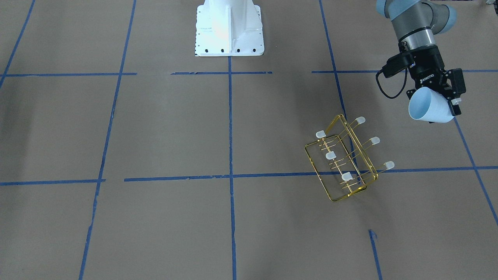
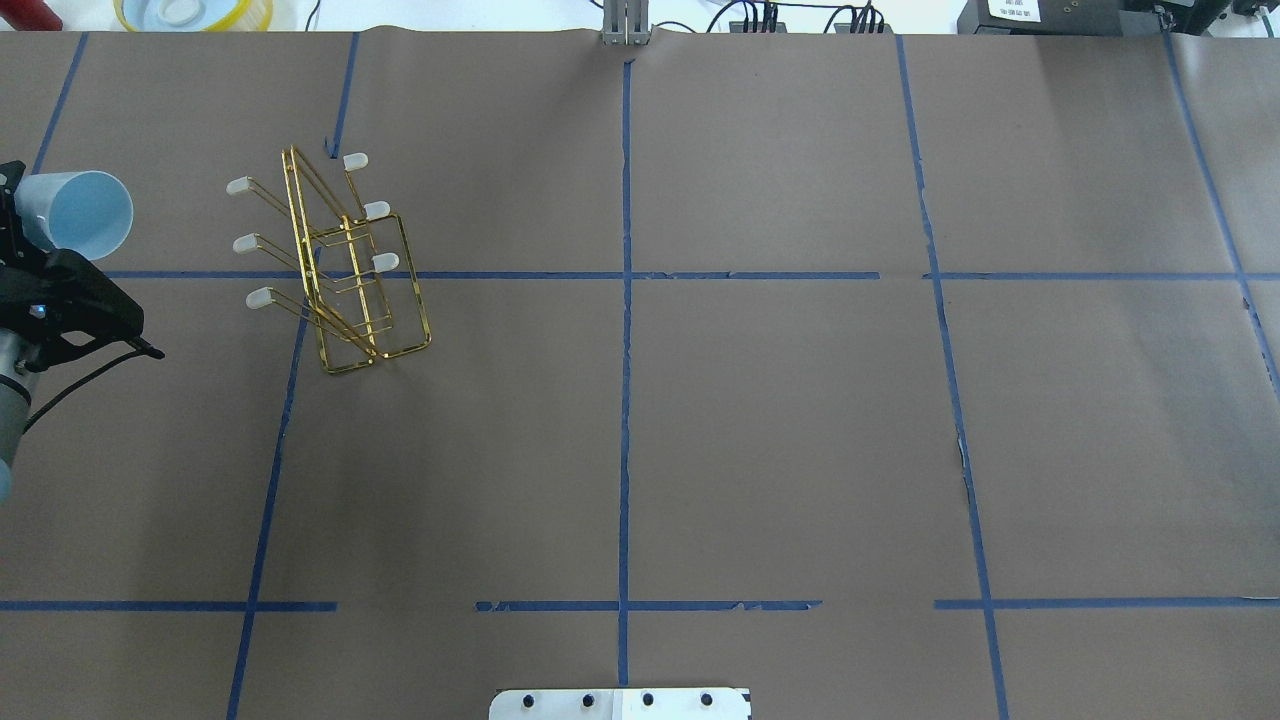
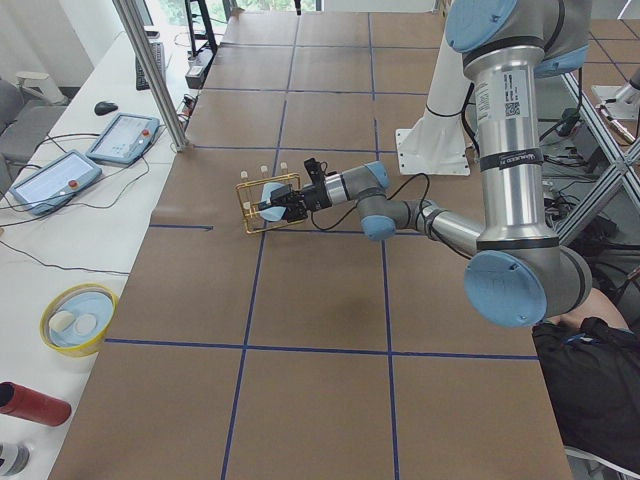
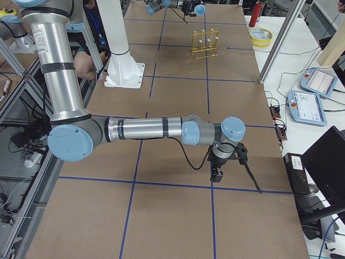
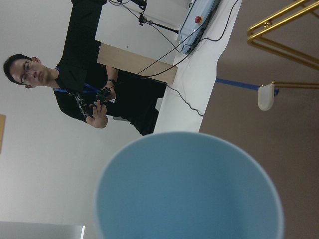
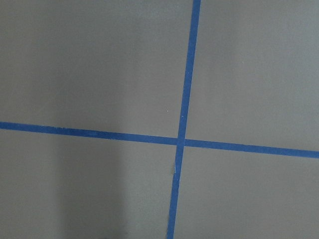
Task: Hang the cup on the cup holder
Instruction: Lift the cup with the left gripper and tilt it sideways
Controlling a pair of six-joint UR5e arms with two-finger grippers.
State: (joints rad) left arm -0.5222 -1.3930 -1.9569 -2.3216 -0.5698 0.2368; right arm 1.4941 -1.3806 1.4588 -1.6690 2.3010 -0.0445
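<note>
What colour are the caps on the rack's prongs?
Whitish and translucent caps, on a gold wire rack. The exterior front-facing view shows them best.

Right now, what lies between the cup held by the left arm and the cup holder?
Nothing: between the cup and the cup holder the overhead view shows only bare brown paper.

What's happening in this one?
The left gripper holds the cup in the air, tipped on its side with the mouth toward the cup holder, which stands on the table. The cup is not hung yet. The right gripper hangs over the table, far from both.
</note>
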